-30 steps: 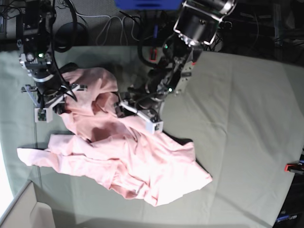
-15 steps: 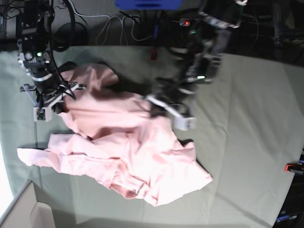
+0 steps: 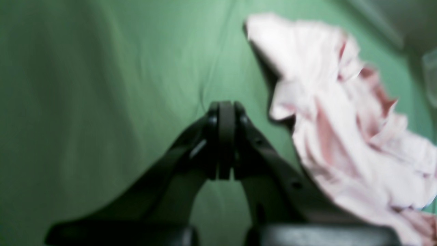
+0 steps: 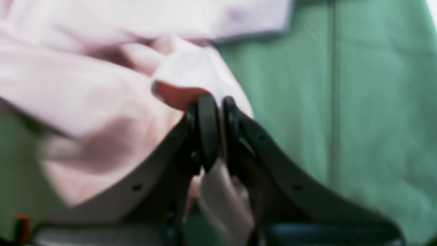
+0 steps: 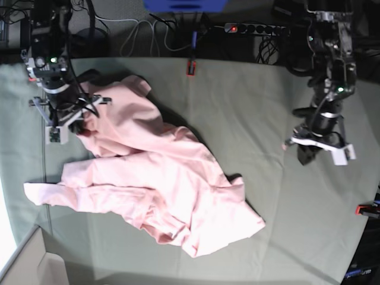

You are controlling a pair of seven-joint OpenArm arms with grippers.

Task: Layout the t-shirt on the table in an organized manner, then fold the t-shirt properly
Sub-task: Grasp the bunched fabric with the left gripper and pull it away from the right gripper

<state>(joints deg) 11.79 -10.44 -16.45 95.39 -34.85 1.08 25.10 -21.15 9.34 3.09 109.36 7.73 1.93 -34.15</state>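
The pale pink t-shirt (image 5: 160, 184) lies crumpled on the left half of the grey-green table (image 5: 267, 196). My right gripper (image 5: 80, 122) stands at the shirt's upper left corner, and the right wrist view shows this gripper (image 4: 216, 102) shut on a fold of the t-shirt (image 4: 102, 85). My left gripper (image 5: 304, 155) hovers far right of the shirt over bare cloth. In the left wrist view that gripper (image 3: 223, 107) is shut with nothing in it, and the t-shirt (image 3: 341, 119) lies off to its right. No print shows on the fabric.
One red clamp (image 5: 190, 67) sits on the table's back edge and another (image 5: 367, 208) at the right edge. Cables and a power strip (image 5: 255, 28) run behind the table. A white box (image 5: 29, 264) stands at the front left corner.
My left gripper closed empty and swung from the shirt's middle far to the right. The shirt's upper part spread rightward and settled. The right gripper kept its hold, shifting slightly back.
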